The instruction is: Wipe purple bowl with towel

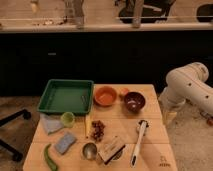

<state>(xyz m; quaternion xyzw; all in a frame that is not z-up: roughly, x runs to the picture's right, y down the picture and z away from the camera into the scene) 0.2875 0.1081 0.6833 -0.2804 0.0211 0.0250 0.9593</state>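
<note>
The purple bowl (134, 102) sits on the wooden table (155, 135) toward its back right, with a pale patch inside. The towel (50, 123), a pale grey-blue cloth, lies crumpled at the table's left edge, next to a small green cup (67, 118). My white arm (187, 89) hangs off the right side of the table. Its gripper (170, 116) points down beside the table's right edge, to the right of the purple bowl and apart from it. It is open and holds nothing.
An orange bowl (105, 96) stands left of the purple bowl, and a green tray (50, 102) at the back left. In front lie a blue-grey sponge (65, 142), a green vegetable (48, 157), a metal cup (90, 150), a brush (112, 148) and a white-handled tool (139, 141).
</note>
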